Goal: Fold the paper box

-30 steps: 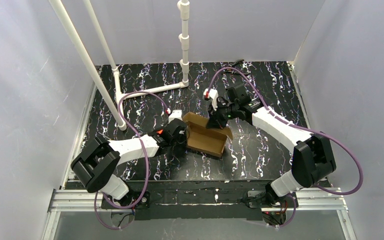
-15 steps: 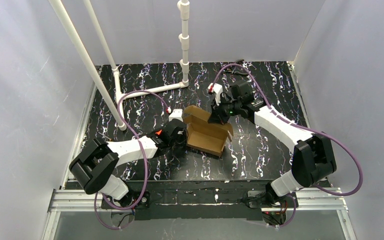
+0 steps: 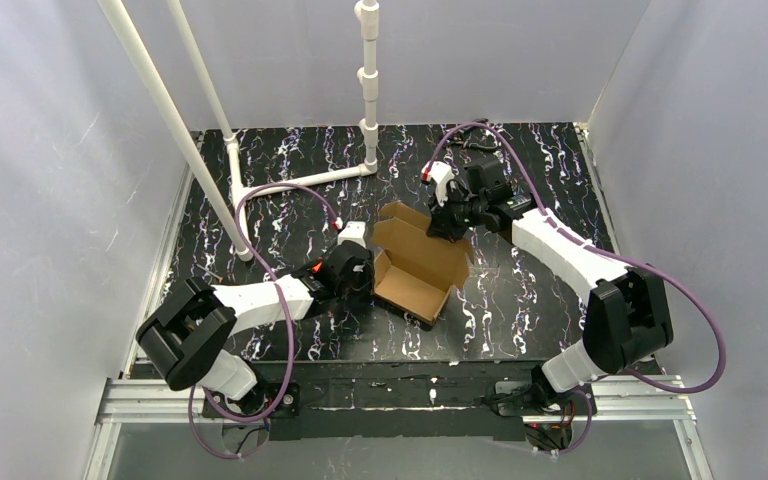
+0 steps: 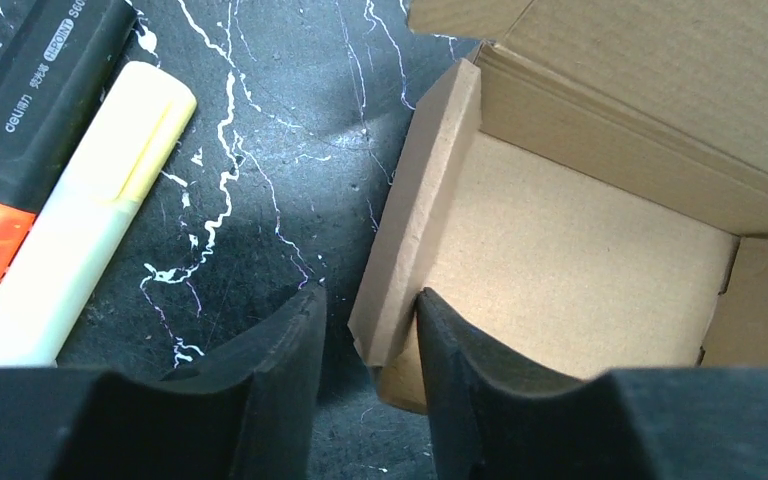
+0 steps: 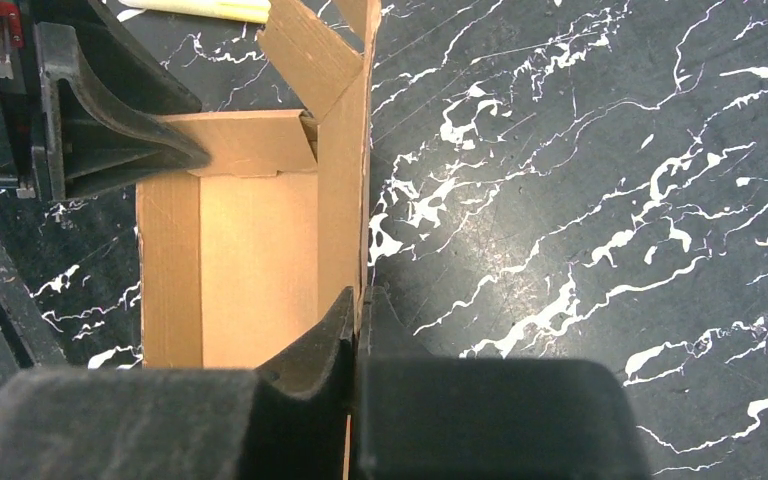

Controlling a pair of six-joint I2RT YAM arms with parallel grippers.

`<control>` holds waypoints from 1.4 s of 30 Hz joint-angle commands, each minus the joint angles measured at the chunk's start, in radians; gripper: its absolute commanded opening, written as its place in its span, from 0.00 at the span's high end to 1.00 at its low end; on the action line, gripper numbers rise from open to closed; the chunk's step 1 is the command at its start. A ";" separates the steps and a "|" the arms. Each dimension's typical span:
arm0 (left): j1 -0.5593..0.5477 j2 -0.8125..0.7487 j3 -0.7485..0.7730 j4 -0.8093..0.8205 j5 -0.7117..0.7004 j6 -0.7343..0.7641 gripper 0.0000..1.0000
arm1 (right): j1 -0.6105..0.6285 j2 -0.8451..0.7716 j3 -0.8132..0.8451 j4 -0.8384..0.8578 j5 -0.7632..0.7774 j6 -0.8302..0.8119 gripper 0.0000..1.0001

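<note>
Brown cardboard, half formed into an open tray: the paper box (image 3: pixel 415 265) is sitting at the middle of the black marbled table (image 3: pixel 290 160), with both grippers working on its walls.

The left gripper (image 4: pixel 365 300) is reaching in from 9 o'clock with its fingers set narrow astride the tray's 9 o'clock side wall. One finger is inside and touching the cardboard, and the other is outside with a sliver of table showing beside it; whether they are truly clamping cannot be told. The right gripper (image 5: pixel 358 300) is coming in from 2 o'clock and pinching the edge of the tall panel rising along the tray's 1 o'clock side, its fingers closed tight on the cardboard. In the left wrist view a black marker (image 4: pixel 30 110) with an orange band and a pale yellow stick (image 4: pixel 90 220) are lying side by side at 10 o'clock of the fingers, apart from the box.
</note>
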 commanded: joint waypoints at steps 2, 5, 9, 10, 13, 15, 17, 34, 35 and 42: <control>-0.005 0.019 0.063 -0.019 0.023 0.094 0.57 | -0.003 0.004 0.029 -0.024 -0.017 -0.032 0.98; -0.004 0.064 0.114 -0.024 0.066 0.152 0.54 | -0.003 0.004 0.025 -0.026 -0.043 -0.034 0.99; -0.001 0.111 0.174 -0.048 0.085 0.183 0.55 | -0.003 -0.003 0.017 -0.024 -0.067 -0.034 0.99; 0.000 0.120 0.182 -0.054 0.088 0.186 0.57 | -0.003 -0.003 0.016 -0.023 -0.069 -0.035 0.99; 0.004 0.138 0.200 -0.078 0.089 0.190 0.62 | -0.003 -0.005 0.015 -0.023 -0.075 -0.034 0.99; 0.005 0.151 0.215 -0.112 0.085 0.193 0.64 | -0.003 -0.003 0.017 -0.023 -0.081 -0.034 0.99; 0.007 0.163 0.223 -0.132 0.078 0.198 0.65 | -0.003 -0.005 0.017 -0.023 -0.083 -0.034 0.99; 0.006 0.167 0.247 -0.211 -0.007 0.144 1.00 | -0.003 -0.005 0.011 -0.025 -0.116 -0.036 0.99; 0.006 0.163 0.247 -0.218 -0.006 0.136 1.00 | -0.003 -0.005 0.009 -0.025 -0.118 -0.038 0.99; 0.006 0.094 0.228 -0.250 0.047 0.064 0.59 | -0.003 -0.015 -0.006 -0.018 -0.126 -0.042 0.99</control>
